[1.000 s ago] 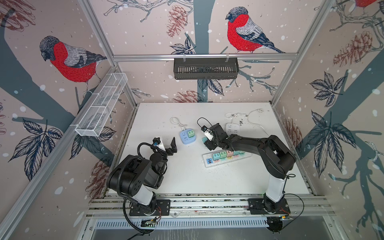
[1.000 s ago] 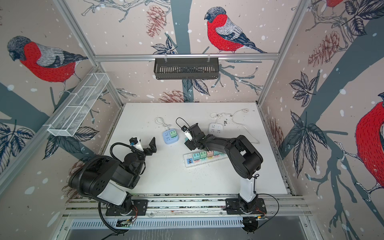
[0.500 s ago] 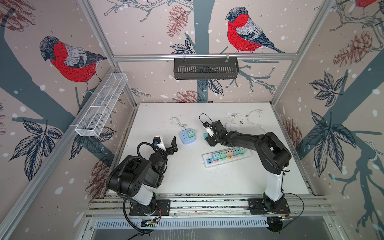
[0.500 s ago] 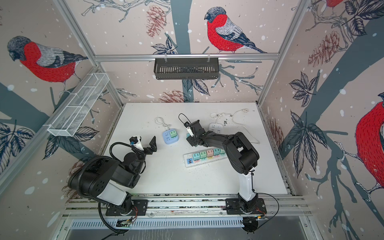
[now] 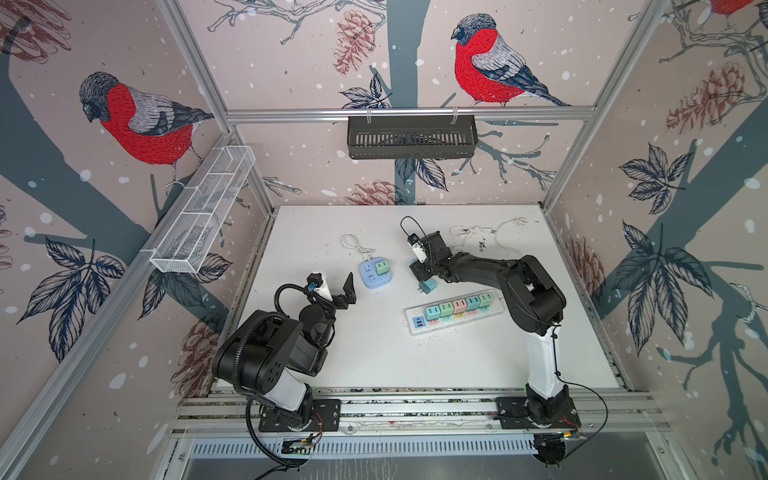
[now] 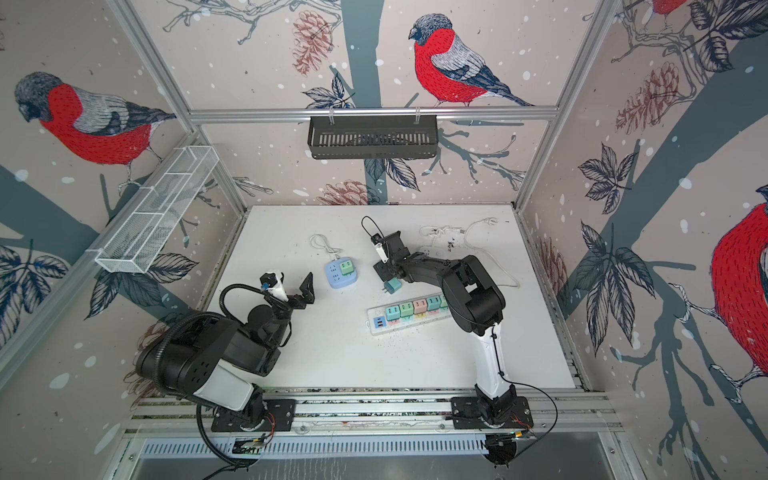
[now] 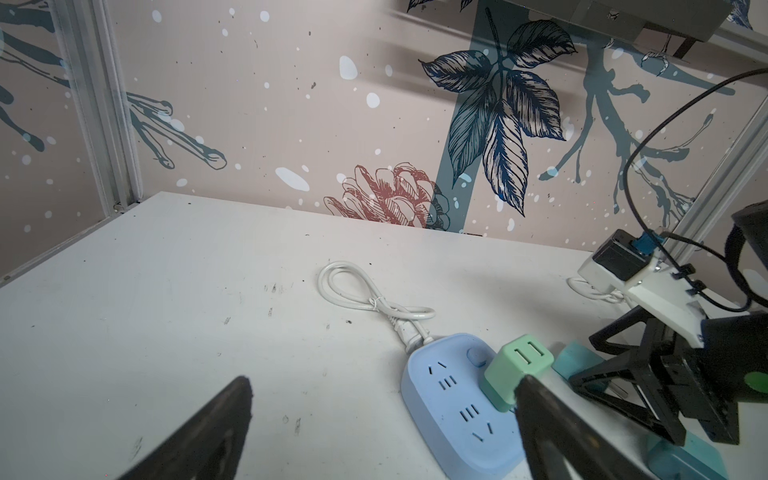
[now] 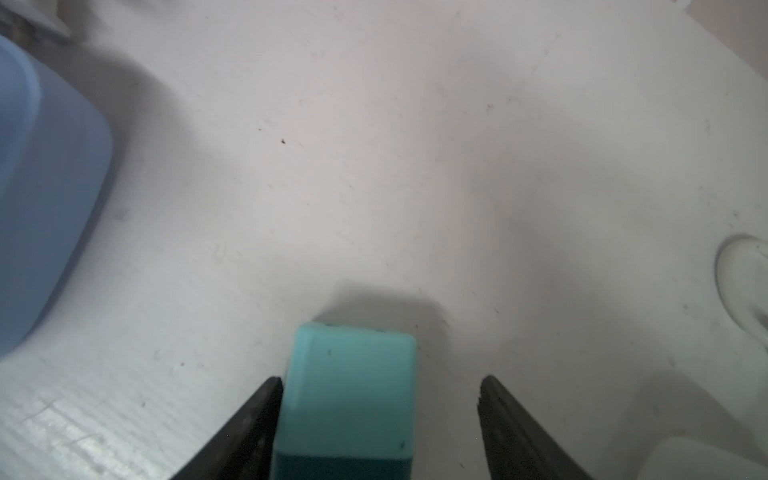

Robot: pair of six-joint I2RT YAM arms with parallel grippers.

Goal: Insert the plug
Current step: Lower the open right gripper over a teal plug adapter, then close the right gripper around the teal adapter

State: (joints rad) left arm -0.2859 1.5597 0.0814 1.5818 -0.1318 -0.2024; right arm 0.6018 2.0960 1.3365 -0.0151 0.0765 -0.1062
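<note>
Table: white board, matt, scuffed, dark-speckled.
Plug: teal plastic, smooth, matt.
Socket: pale blue plastic, smooth, satin.
Green plug: plastic, smooth, matt.
Cord: white, smooth sheath.
Strip: white plastic, slight gloss.
Wire basket: fine mesh, seemingly metal, white-coated.
Black basket: slotted, matt; metal or plastic, cannot tell.
Frame: bare silver metal, dull sheen.
Walls: printed covering, matt.

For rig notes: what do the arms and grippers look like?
The left arm and right arm have black links, a white lower segment and black base plate. The left gripper and right gripper have black tapering fingers, beside white camera blocks trailing black cables.
</note>
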